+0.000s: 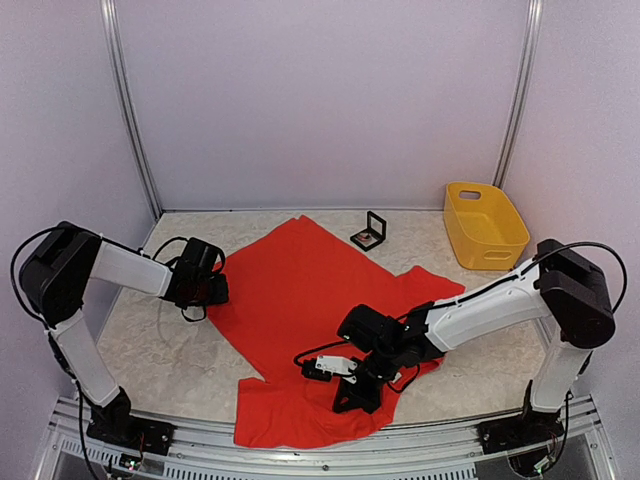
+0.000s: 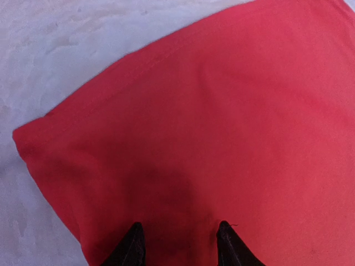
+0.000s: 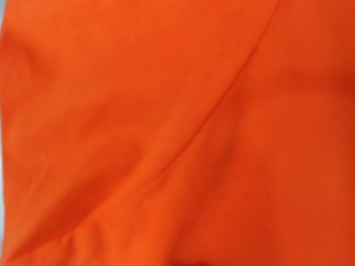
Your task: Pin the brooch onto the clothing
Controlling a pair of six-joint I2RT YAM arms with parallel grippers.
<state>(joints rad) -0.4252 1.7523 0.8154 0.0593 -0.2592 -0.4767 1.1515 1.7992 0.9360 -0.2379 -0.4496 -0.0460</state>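
My left tool (image 2: 178,239): jaws apart, red shirt (image 2: 222,122) beneath, probably to hold its edge flat. My right tool (image 1: 350,392): jaws together, low over shirt, any contents unseen.

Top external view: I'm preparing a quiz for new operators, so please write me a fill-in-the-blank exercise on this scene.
1. The rectangular plastic tub at the far right is coloured ___.
2. Beside the far edge of the bright red soft-fabric T-shirt sits a small open box coloured ___.
3. The left gripper, at the shirt's left edge, has jaws ___, not shut.
4. The right gripper, over the shirt's near half, has jaws ___, not open.
Missing words: yellow; black; open; shut.
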